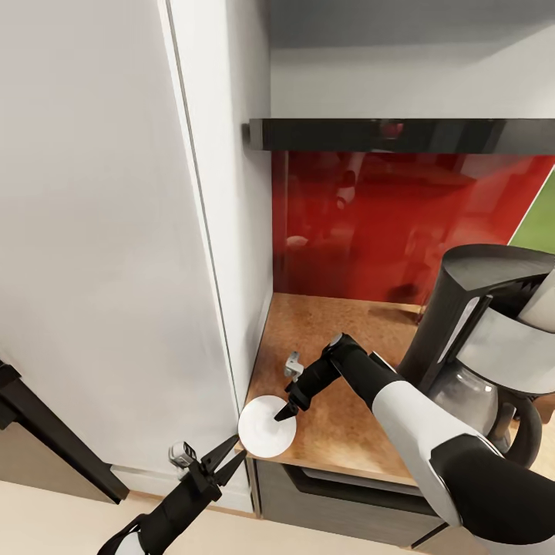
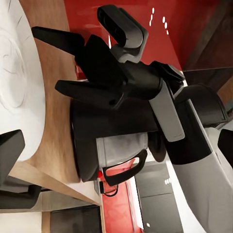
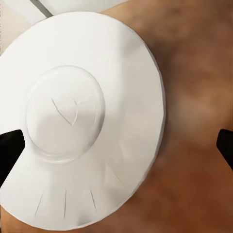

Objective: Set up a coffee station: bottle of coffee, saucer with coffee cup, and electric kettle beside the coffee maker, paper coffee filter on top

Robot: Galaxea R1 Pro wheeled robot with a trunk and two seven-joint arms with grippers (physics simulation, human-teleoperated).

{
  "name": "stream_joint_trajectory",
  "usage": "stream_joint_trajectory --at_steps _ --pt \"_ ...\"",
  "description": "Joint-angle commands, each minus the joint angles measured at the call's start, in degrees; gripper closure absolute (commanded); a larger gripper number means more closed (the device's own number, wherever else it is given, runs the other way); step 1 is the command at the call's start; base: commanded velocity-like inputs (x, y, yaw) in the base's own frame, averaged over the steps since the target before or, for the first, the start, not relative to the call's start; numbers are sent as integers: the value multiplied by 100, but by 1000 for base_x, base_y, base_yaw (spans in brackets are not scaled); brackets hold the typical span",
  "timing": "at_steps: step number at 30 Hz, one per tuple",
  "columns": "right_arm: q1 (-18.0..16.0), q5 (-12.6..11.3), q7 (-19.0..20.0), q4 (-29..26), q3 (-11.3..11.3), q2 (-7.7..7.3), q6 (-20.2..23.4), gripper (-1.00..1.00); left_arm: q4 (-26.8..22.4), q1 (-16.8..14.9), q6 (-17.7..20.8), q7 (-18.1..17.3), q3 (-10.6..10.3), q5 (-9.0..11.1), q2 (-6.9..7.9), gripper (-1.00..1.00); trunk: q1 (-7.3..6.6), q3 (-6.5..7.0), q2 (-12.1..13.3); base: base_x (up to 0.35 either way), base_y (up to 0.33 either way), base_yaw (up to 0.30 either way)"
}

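Observation:
A white round disc [image 1: 267,425] with a raised middle ring and radial creases, which looks like the paper coffee filter, lies flat on the front left corner of the brown countertop [image 1: 339,339]. My right gripper [image 1: 287,408] hangs just above it, open, its fingertips [image 3: 9,150] spread wide on either side of the disc's edge with nothing held. My left gripper [image 1: 228,455] is open in front of the counter's edge, lower and left of the disc. The black and grey coffee maker [image 1: 486,331] with its glass carafe stands at the right of the counter.
A tall white cabinet side [image 1: 100,270] walls off the counter on the left. A red glossy backsplash [image 1: 385,223] closes the back under a black shelf edge [image 1: 401,135]. A dark drawer front [image 1: 347,493] sits below the counter.

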Motion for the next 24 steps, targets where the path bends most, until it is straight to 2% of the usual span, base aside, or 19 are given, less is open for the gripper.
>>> stream_joint_trajectory --at_steps 1,17,20,24 --pt "2 12 30 164 14 2 87 -100 -1 -4 40 4 -2 40 0 -100 3 -10 -5 0 0 0" --pt "2 -11 95 169 22 59 85 -100 10 -13 40 4 -3 35 9 -100 3 -10 -5 0 0 0" --pt "2 -8 325 165 22 63 85 -100 16 -7 40 4 15 35 9 -100 3 -10 -5 0 0 0" --pt "2 -6 416 166 22 64 85 -100 17 -5 40 4 15 35 7 -100 3 -10 -5 0 0 0"
